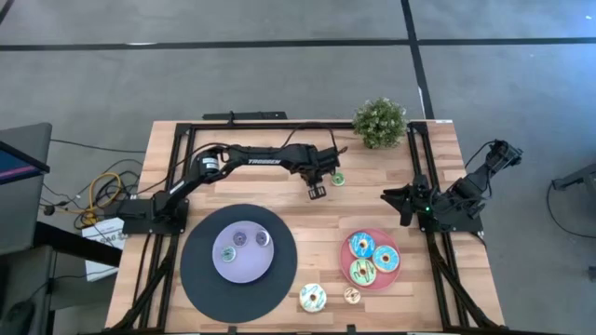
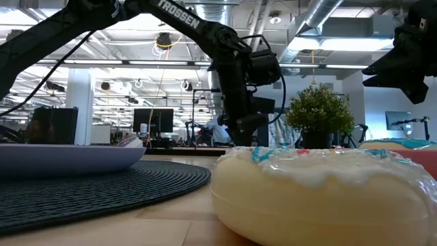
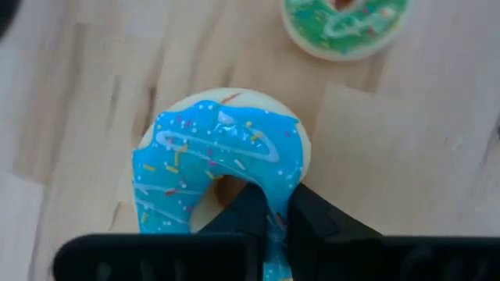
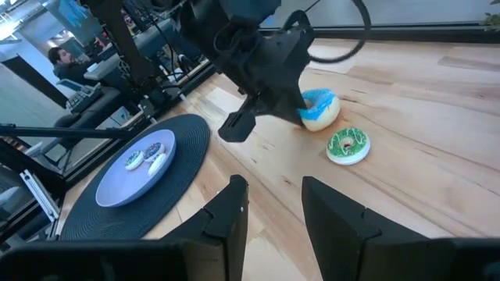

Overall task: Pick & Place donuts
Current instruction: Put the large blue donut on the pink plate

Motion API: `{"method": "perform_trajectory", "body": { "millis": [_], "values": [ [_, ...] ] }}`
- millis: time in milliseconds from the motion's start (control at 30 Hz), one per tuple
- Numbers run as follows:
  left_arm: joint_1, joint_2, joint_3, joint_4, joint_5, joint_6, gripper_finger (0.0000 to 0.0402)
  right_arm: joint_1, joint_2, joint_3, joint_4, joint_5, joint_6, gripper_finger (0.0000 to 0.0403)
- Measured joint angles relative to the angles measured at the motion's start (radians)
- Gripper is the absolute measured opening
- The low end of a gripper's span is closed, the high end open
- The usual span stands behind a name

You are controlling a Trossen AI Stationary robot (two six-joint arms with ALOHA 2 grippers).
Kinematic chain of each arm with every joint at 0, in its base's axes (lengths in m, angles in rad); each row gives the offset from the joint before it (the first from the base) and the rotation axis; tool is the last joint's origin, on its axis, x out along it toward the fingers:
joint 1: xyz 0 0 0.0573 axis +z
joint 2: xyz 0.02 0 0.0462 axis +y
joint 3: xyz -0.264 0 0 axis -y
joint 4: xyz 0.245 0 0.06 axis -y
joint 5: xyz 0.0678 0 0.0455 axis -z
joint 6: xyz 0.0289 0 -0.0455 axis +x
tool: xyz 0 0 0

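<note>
Potted plant (image 1: 379, 122), lavender plate (image 1: 244, 254) on black disc (image 1: 200, 270), pink plate (image 1: 396, 276).

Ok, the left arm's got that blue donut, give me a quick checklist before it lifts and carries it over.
1. Left end effector gripping the blue donut: ok, fingers pinch its ring at one side.
2. Donut off the table: cannot tell.
3. Green donut close by: ok, lying apart from the blue one.
4. Space on the lavender plate: ok, three small donuts on it, part of it bare.
5. Space on the pink plate: not ok, three donuts nearly fill it.
6. Right end effector: ok, open, parked at the table's right edge.
</note>
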Motion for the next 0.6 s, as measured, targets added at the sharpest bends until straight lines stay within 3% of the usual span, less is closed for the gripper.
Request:
{"method": "perform_trajectory", "body": {
  "millis": [133, 367, 600],
  "values": [
    [-0.018, 0.000, 0.043, -0.039, -0.061, -0.017, 0.0012, 0.000, 0.000, 0.000, 0.000, 0.000, 0.000, 0.0113],
    [-0.131, -0.002, 0.242, -0.135, -0.064, -0.006, 0.0006, 0.000, 0.000, 0.000, 0.000, 0.002, -0.051, 0.0113],
    [-0.320, -0.007, 0.368, -0.100, -0.050, 0.163, 0.0006, 0.000, -0.002, 0.000, 0.000, 0.032, -0.051, 0.0113]
  ]
}}
